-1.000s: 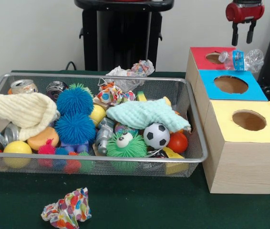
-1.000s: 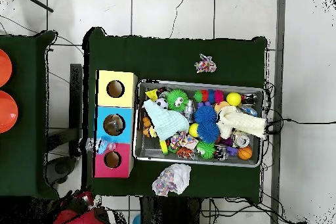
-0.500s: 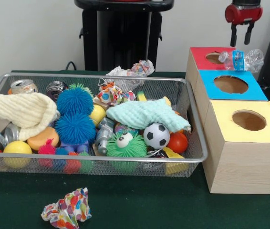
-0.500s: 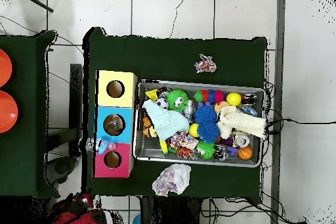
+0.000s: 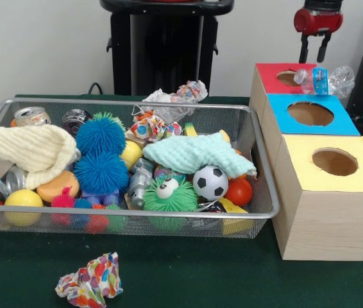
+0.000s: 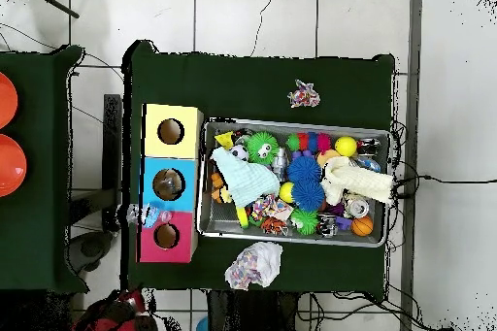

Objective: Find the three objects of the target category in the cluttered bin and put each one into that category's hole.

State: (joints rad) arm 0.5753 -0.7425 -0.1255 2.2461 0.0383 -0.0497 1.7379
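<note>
1. The claw (image 5: 315, 49) has lowered and drifted left since a second ago, fingers parted, holding nothing.
2. The plastic bottle (image 5: 326, 79) stays on the red box's (image 5: 268, 76) right edge, beside its hole.

- Gripper (image 5: 314, 49): seen in the front view at the top edge, hanging from a red wrist housing, fingers pointing straight down.
- Fingers (image 5: 304, 49): two dark fingers, parted with a clear gap between them; nothing is held.
- Arm (image 6: 118, 312): in the overhead view only a red and black mass at the bottom edge; its pose there is probably folded back, but cannot be confirmed.
</note>
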